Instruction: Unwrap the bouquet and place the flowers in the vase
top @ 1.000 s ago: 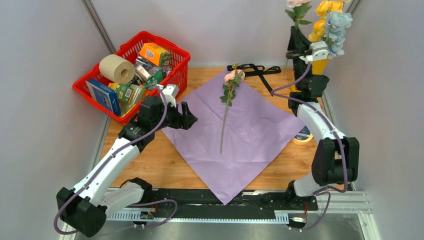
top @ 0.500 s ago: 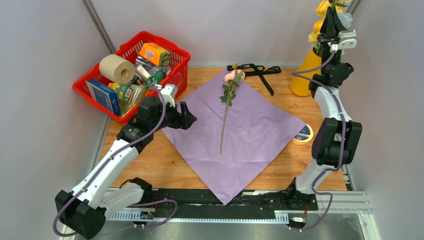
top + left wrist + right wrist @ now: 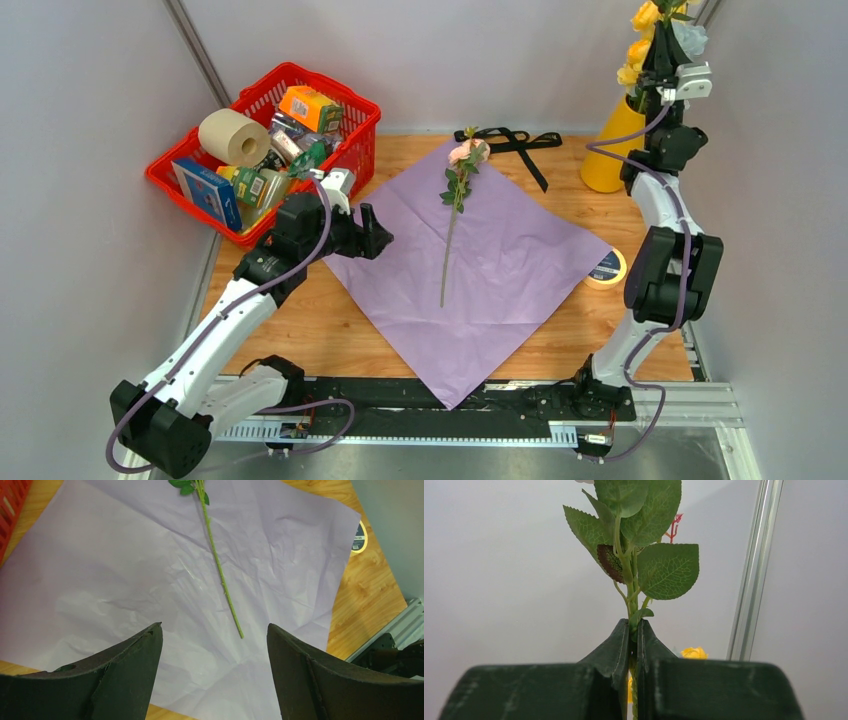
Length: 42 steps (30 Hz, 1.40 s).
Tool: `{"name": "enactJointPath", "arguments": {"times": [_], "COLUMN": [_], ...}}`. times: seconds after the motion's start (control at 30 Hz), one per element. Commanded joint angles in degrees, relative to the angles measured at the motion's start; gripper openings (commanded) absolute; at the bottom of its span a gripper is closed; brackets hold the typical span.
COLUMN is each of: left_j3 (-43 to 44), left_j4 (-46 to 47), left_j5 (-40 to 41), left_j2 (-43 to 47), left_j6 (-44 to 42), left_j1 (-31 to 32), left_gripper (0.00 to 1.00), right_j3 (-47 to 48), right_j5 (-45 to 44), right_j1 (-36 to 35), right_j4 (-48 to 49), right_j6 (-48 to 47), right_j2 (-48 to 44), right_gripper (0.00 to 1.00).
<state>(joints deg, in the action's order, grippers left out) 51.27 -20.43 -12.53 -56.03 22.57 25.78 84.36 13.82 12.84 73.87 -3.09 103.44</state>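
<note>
My right end effector [image 3: 634,630] pinches a leafy flower stem [image 3: 629,580] above the vase [image 3: 608,152] at the worktop's [image 3: 300,320] far right corner; my left end effector [image 3: 214,630] gapes wide beside the wrapping paper [image 3: 125,580].

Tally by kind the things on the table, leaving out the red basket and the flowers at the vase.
Purple wrapping paper: 1
Pink rose stem: 1
Black ribbon: 1
Yellow vase: 1
Tape ring: 1
Total: 5

No legible text or labels anywhere
</note>
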Motion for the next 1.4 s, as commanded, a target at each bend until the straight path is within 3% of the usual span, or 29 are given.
{"name": "enactJointPath", "arguments": {"times": [0.0, 0.37, 0.7, 0.87, 0.97, 1.1, 1.2, 1.37], "left_j3": [-0.03, -0.03, -0.11, -0.11, -0.11, -0.11, -0.2, -0.2], "left_j4": [1.0, 0.91, 1.18, 1.18, 1.09, 1.18, 1.26, 1.27], "left_j5": [-0.21, 0.05, -0.82, -0.82, -0.65, -0.74, -0.74, -0.83], "left_j2": [1.36, 1.45, 1.27, 1.45, 1.45, 1.45, 1.54, 1.36], "left_j6": [-0.95, -0.95, -0.77, -0.77, -0.94, -0.77, -0.77, -0.6], "left_j1": [-0.2, -0.2, -0.2, -0.2, -0.2, -0.2, -0.2, -0.2], "left_gripper": [0.84, 0.84, 0.84, 0.84, 0.84, 0.84, 0.84, 0.84], "right_j3": [-1.47, -2.61, -12.01, -14.48, -16.5, -16.34, -16.33, -16.95], "right_j5": [0.85, 0.15, -9.25, -10.13, -11.89, -15.91, -16.02, -14.79], "right_j1": [0.34, 0.52, 0.34, 0.17, -0.1, -1.06, -1.5, -1.68], "right_j4": [3.74, 4.18, 3.75, 0.24, -3.8, -24.67, -36.48, -47.39], "right_j6": [0.98, 2.3, 2.65, 2.13, 2.74, 5.11, 7.3, 11.79], "right_j2": [0.8, 3.79, 1.51, -0.69, -4.28, -12.28, -15.98, -19.76], "right_gripper": [0.0, 0.0, 0.05, 0.15, 0.31, 0.55, 0.67, 0.69]}}
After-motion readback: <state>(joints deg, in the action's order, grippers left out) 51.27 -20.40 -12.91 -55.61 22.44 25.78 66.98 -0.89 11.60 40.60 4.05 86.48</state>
